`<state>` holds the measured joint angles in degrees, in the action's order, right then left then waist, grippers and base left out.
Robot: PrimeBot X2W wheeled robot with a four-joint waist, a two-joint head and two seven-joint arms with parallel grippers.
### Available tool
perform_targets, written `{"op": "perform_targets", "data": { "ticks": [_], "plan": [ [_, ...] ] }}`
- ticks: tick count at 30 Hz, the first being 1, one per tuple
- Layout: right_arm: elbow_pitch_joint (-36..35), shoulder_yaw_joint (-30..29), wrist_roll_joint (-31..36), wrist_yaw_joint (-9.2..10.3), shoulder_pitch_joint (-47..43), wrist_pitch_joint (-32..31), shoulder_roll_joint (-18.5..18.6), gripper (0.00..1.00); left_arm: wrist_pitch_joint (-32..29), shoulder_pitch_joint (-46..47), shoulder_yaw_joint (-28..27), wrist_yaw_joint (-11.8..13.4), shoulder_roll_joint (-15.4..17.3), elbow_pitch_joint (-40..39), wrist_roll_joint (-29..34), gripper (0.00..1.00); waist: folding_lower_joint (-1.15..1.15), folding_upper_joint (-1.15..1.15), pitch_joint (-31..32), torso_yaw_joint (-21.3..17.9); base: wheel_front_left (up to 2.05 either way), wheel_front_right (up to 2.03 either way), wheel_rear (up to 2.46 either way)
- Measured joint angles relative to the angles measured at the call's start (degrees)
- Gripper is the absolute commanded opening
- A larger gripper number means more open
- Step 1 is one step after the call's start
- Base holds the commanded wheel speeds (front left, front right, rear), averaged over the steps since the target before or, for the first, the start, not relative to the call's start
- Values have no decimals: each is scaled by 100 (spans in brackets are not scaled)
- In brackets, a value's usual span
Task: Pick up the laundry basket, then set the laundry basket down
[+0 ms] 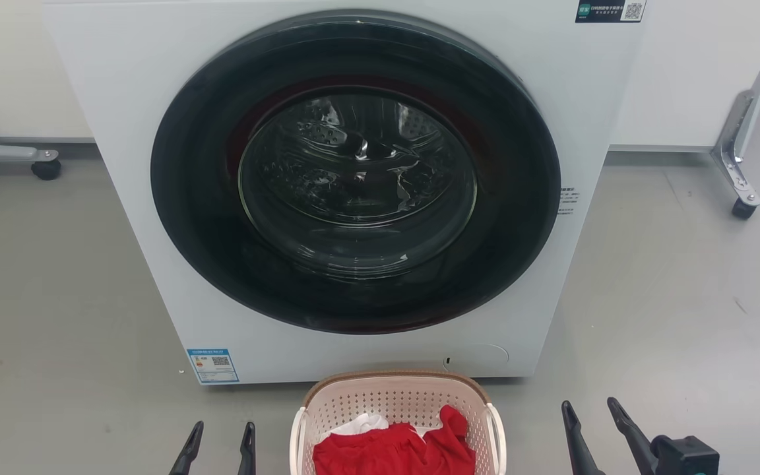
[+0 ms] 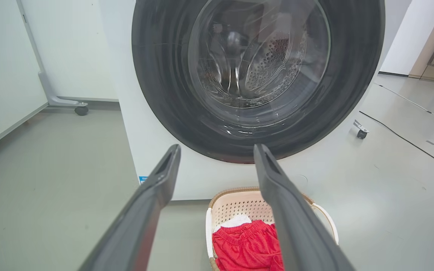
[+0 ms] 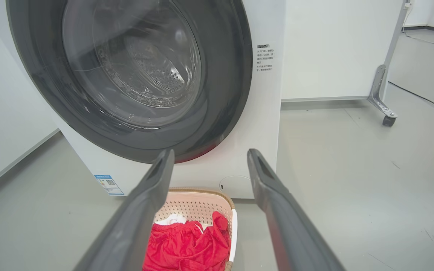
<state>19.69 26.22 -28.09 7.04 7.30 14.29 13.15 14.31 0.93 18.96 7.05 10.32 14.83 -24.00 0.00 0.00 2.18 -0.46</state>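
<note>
Pickup not begun: left gripper (image 1: pixel 223 427) and right gripper (image 1: pixel 588 404) gape empty, flanking pale-pink perforated plastic laundry basket (image 1: pixel 396 401); next likely means grasping its 2 white handles (image 1: pixel 497 432)
</note>
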Motion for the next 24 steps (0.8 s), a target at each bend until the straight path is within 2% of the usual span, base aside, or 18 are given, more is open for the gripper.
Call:
{"op": "perform_targets", "data": {
  "ticks": [12, 24],
  "plan": [
    [-613, -357, 352, 10, -569, 1, 133, 100, 0, -290, -140, 1, -11, -310, 268, 100, 0, 0, 14, -22, 0, 0, 0],
    [-856, -714, 737, 10, -853, 1, 69, 100, 0, -363, -210, 1, -64, -401, 414, 100, 0, 0, -7, -43, 0, 0, 0]
  ]
}}
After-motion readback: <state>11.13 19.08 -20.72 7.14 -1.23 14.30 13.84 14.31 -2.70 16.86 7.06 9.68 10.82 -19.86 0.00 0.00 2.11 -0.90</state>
